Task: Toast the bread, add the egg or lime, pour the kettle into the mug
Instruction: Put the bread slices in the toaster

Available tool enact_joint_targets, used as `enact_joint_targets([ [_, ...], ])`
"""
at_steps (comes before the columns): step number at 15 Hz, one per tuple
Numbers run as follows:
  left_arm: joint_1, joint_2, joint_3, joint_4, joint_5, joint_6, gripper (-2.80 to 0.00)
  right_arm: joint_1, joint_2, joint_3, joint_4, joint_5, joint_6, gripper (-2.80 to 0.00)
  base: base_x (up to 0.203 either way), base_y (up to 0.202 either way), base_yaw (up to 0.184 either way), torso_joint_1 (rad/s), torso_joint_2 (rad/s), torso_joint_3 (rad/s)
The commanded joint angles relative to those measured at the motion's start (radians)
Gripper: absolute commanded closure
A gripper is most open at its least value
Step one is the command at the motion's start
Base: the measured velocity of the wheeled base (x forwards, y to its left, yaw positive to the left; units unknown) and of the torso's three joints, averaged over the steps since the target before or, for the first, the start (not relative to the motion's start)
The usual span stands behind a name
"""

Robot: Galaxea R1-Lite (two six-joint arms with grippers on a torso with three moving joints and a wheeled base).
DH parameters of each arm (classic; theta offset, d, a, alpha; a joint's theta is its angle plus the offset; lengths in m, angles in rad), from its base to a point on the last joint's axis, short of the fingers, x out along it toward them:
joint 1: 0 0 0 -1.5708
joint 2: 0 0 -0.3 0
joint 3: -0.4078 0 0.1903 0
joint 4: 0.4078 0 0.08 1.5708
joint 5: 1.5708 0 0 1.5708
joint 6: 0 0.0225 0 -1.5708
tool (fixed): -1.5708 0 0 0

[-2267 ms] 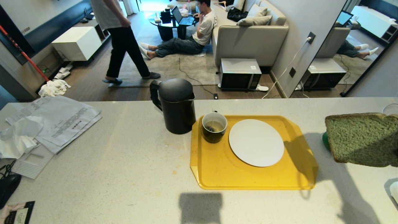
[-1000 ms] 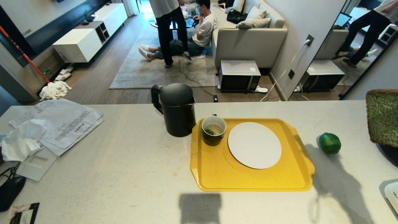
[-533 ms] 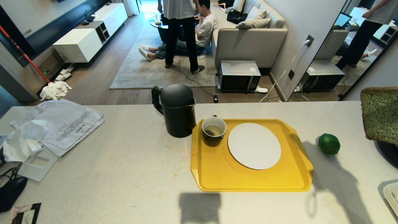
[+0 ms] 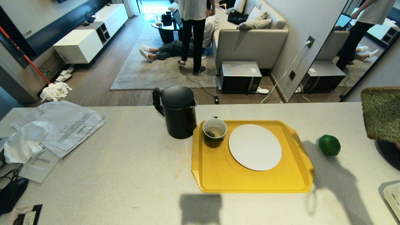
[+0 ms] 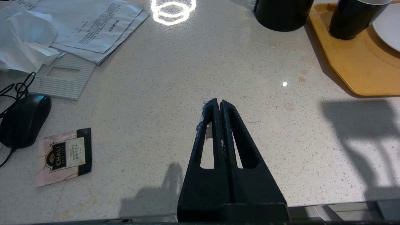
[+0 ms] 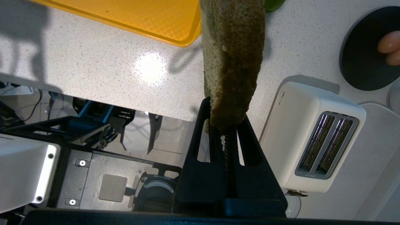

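Our right gripper's (image 6: 225, 126) fingers pinch the bread (image 6: 232, 59) by one edge, holding the green slice upright above the counter (image 4: 125, 175) at our far right, near the white toaster (image 6: 314, 142), while our left gripper (image 5: 218, 104) hangs empty over bare counter, fingers pressed together. We see the yellow tray (image 4: 218, 175) at the middle, the kettle (image 4: 176, 112) just off its left edge, the mug (image 4: 214, 132) on the tray's far left corner beside a white plate (image 4: 254, 147), and the lime (image 4: 329, 145) lying right of the tray
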Motion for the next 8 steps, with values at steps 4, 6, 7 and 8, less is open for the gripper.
enact_joint_targets([
  [4,0.0,0.001,0.0,0.0,0.0,0.001,0.0,-0.001,0.001,-0.001,0.006,0.0,-0.001,0.0,0.0,0.0,0.0,0.0,0.0,0.0],
  [6,0.0,0.002,0.0,0.0,-0.001,0.001,0.0,-0.001,0.0,-0.003,0.006,0.0,0.001,0.0,0.0,0.0,0.0,0.0,0.0,0.0],
  [7,0.0,0.0,0.0,0.0,0.001,0.001,0.0,-0.001,-0.002,-0.003,0.006,0.0,0.004,0.0,-0.004,0.0,-0.091,0.004,0.0,0.005],
  [8,0.0,0.002,0.0,0.0,0.001,0.001,0.0,-0.001,-0.002,-0.004,0.006,0.0,0.004,0.0,0.001,0.003,-0.138,0.011,0.0,-0.001],
])
